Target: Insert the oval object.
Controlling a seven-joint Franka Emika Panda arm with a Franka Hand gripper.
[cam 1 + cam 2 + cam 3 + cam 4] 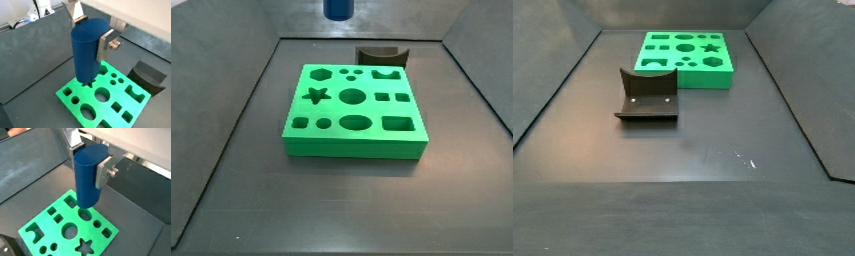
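While the oval object is pinched upright by the gripper, it is held above the green block.

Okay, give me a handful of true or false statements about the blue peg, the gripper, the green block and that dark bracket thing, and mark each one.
1. The gripper holds the oval object upright between its fingers, above the green block. True.
2. The oval object is already seated in a hole of the green block. False: in both wrist views its lower end hangs above the block, and in a side view only its tip shows, high over the floor.
3. The fixture stands on the floor, apart from the green block. True.
4. The green block has only round holes. False: it also has a star, a hexagon and square cut-outs.
5. A second peg fills the large oval hole. False: that hole is empty.
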